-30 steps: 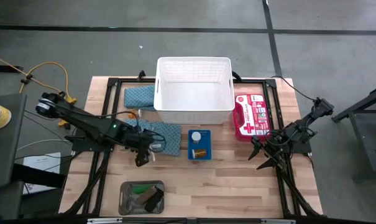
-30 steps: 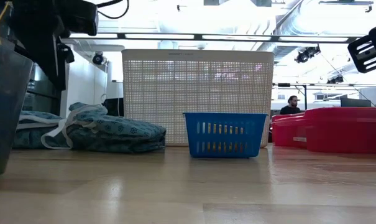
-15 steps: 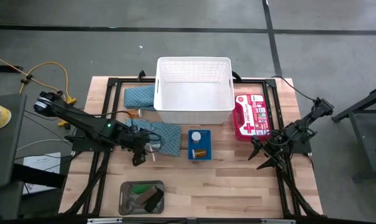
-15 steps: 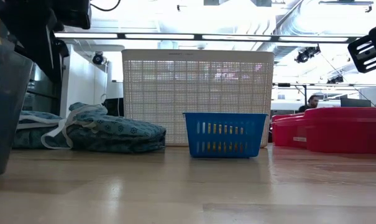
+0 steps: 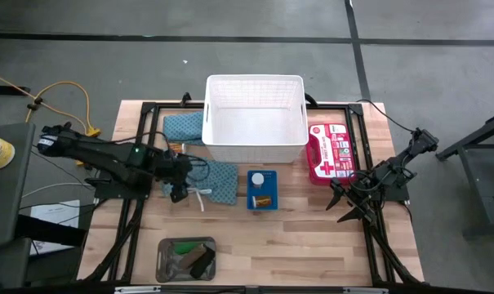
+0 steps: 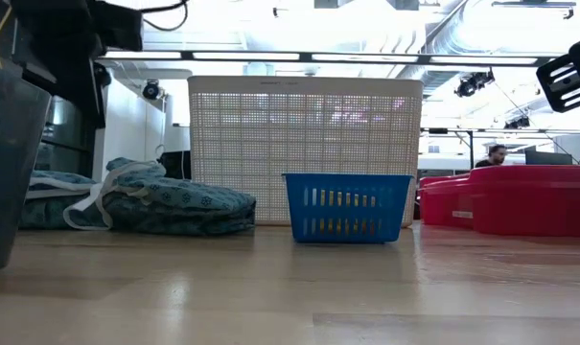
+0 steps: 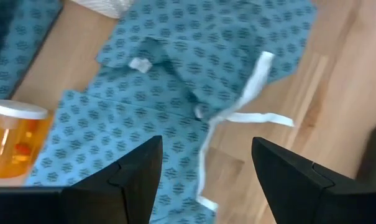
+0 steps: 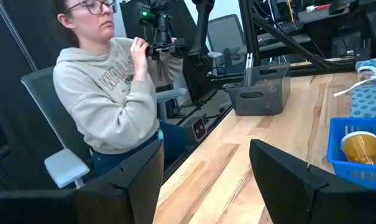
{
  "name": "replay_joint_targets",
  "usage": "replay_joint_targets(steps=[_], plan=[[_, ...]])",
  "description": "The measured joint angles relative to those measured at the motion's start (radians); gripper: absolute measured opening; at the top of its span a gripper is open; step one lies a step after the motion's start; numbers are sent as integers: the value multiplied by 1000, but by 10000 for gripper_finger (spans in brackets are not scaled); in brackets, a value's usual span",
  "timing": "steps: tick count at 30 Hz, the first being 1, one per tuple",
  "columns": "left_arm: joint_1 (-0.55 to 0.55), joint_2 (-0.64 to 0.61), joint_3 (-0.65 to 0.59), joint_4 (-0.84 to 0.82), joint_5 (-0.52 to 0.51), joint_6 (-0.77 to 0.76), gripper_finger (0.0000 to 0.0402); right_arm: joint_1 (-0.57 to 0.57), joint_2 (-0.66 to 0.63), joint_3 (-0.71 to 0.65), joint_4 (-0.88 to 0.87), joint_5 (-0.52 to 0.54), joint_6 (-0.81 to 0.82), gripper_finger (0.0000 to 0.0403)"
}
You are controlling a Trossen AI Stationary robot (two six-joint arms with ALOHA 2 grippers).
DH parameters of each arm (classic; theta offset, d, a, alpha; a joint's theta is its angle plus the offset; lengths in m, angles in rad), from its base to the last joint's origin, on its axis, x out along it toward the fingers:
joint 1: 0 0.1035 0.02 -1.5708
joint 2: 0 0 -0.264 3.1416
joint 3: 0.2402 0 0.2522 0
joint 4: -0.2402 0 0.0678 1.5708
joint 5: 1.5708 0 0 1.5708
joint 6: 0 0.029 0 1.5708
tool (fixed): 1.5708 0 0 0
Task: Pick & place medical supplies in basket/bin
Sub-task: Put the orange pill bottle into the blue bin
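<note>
The left gripper [image 5: 175, 181] is held spread over the near cloth [image 5: 215, 179], which lies before the basket [image 5: 255, 118], so that the orange pill bottle beyond it can be pinched. The right gripper [image 5: 347, 208] is parked spread, empty, beside the table edge.

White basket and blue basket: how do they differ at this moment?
The white basket is far larger and taller than the blue basket. The white basket has fine grid walls; the blue basket has vertical slots. The white basket looks empty from above; the blue basket holds an orange vial and a white disc. Both are rectangular, upright, open-topped on the table.
</note>
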Motion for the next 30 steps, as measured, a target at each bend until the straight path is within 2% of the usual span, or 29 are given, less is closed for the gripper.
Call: replay_joint_targets(steps=[8, 14, 23, 30], plan=[[152, -42, 0, -15, 52, 117, 238, 0, 0, 0, 0, 0, 0, 226], [268, -88, 0, -63, 82, 137, 238, 0, 0, 0, 0, 0, 0, 226], [461, -106, 0, -90, 82, 157, 238, 0, 0, 0, 0, 0, 0, 226], [631, -106, 0, -89, 81, 255, 238, 0, 0, 0, 0, 0, 0, 226]])
